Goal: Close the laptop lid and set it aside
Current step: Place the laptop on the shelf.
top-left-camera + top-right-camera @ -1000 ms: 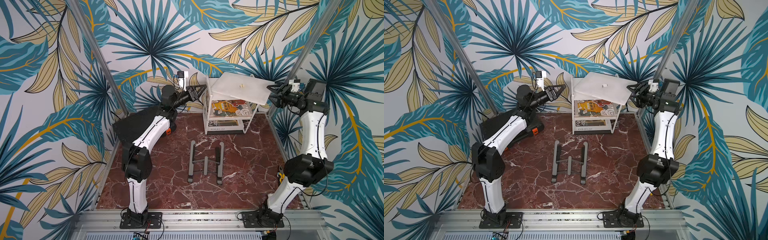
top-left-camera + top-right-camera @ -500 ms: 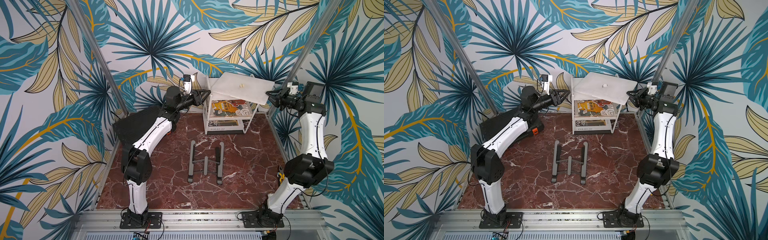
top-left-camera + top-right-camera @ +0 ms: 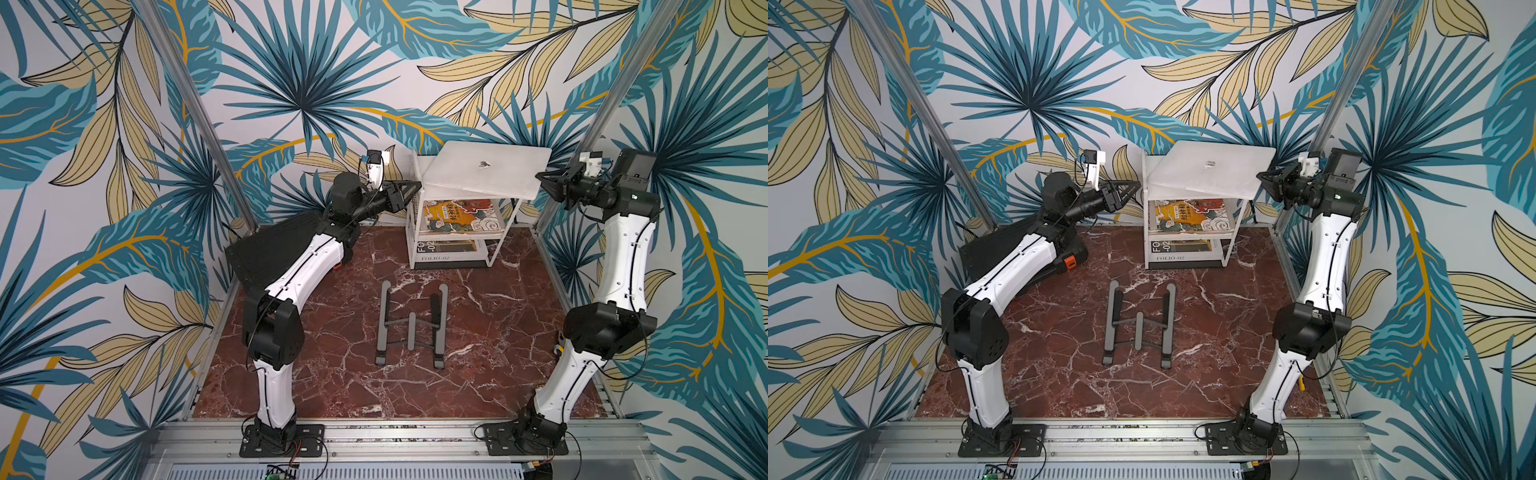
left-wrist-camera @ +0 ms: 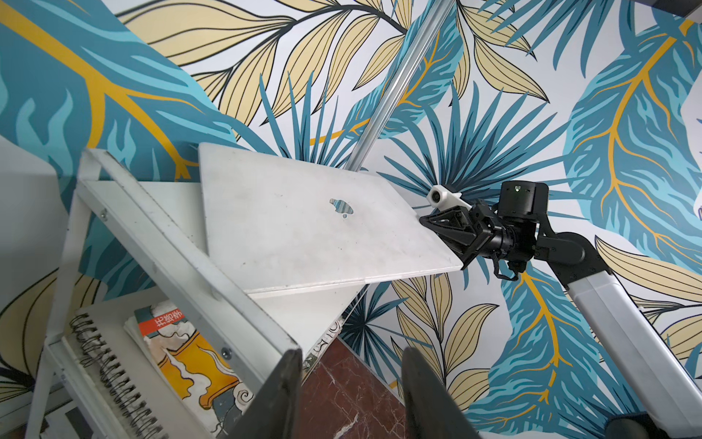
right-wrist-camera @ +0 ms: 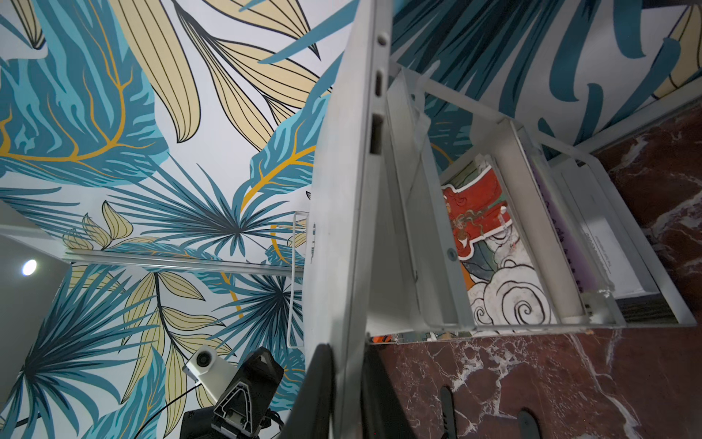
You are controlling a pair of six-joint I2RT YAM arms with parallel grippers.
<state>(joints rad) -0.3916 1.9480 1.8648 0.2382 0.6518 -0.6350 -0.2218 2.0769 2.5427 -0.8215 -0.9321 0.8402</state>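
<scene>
Gripping the laptop (image 3: 465, 178) at the edge overhanging the shelf rack (image 4: 178, 292), the right fingers (image 5: 319, 384) should shift it level, while the left fingers (image 4: 281, 399) hang half-open beside that rack.

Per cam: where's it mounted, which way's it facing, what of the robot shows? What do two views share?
Top views: high over the bases, facing down toward the back wall; both arms, left gripper, right gripper, laptop on the shelf rack.
Left wrist: on the left arm, facing across the shelf rack at the laptop and right gripper; own fingers show.
Right wrist: on the right arm, facing along the laptop's port edge; own fingers flank it, left gripper beyond.
Shared: each wrist view shows the opposite gripper.
</scene>
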